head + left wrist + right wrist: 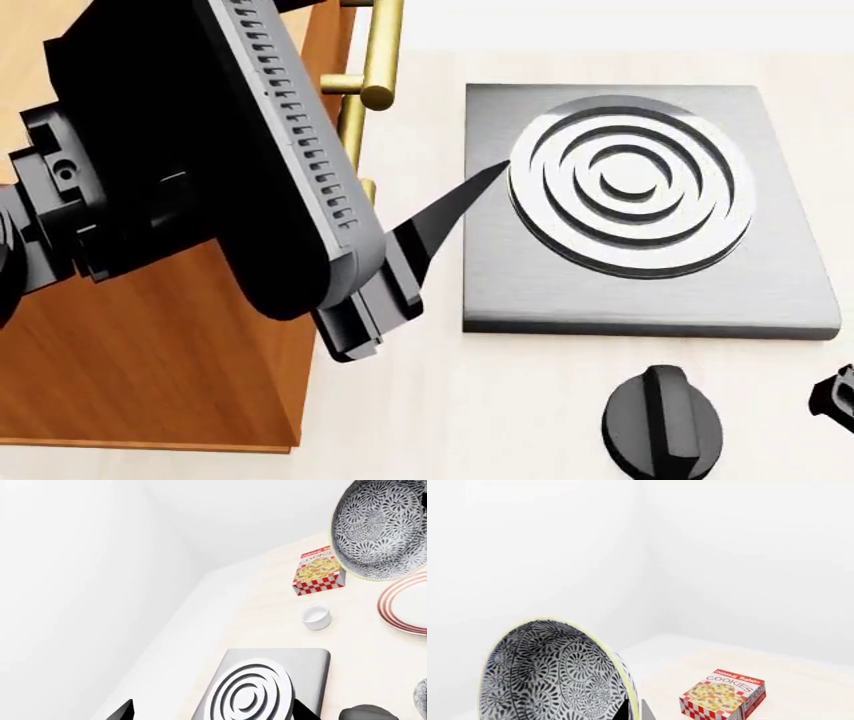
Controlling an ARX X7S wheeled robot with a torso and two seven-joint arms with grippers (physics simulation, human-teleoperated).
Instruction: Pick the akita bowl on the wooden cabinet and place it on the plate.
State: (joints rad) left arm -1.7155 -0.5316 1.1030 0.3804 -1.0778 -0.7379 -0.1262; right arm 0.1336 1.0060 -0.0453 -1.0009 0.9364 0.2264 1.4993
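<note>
The akita bowl [554, 675] is held off the counter [774, 667] by the right pincer [635, 711], whose fingers are closed on the bowl's rim. The bowl is tipped up on edge, so that its patterned inside is turned toward the right wrist camera. In the left wrist view the same bowl [380, 530] is seen from outside, raised in the air and clear of the wooden cabinet. The red-ringed rim of the plate [407, 605] is seen just beside it at the picture's edge. Whether the bowl hangs directly over the plate cannot be told.

A red-checked cookie box [724, 697] is stood on the pale counter beyond the bowl, near the corner of the white walls. A small white cup [315, 617] is set between that box and the grey stove [267, 690].

The left pincer [212, 712] is spread wide and nothing is gripped in it. Its two dark fingertips are seen on either side of the stove's ringed burner. In the head view the bulky left arm [200, 150] is stretched across the wooden cabinet [134, 350], and one pointed finger is seen over the edge of the stove [627, 200]. A brass handle [374, 60] is seen on the cabinet beside the arm. A black knob [663, 420] lies on the counter in front of the stove. A sliver of a second patterned bowl [421, 700] is cut off by the frame's edge.
</note>
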